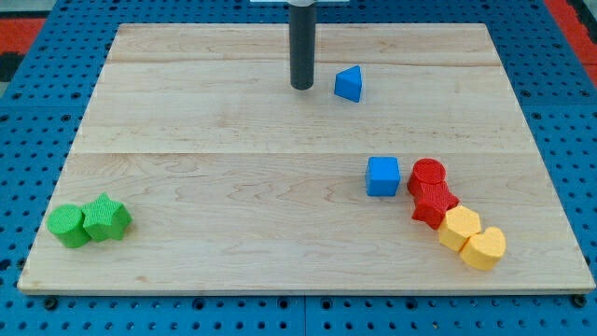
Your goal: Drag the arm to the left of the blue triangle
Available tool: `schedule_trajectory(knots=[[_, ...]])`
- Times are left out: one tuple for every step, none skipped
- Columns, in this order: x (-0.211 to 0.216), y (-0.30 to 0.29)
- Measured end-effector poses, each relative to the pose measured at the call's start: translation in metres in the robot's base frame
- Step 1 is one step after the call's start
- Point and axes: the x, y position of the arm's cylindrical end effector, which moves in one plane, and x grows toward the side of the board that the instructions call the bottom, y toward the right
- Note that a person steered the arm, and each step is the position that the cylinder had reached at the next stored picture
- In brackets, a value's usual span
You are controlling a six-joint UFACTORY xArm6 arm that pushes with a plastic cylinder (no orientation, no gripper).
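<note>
Blue triangle (348, 84) just right of my tip (301, 88) (apart).

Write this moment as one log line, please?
my tip: just left of blue triangle, apart | other blocks: untouched | goal: looks met

Tool (302, 87) just left of blue triangle (349, 84)
</note>
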Motion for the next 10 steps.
schedule_trajectory(knots=[[0.009,-0.017],[0.018,-0.029],[0.007,-0.029],[-0.001,-0.029],[-0.002,-0.031],[-0.002,-0.032],[-0.002,-0.032],[-0.002,-0.032],[-0.002,-0.034],[-0.012,-0.056]])
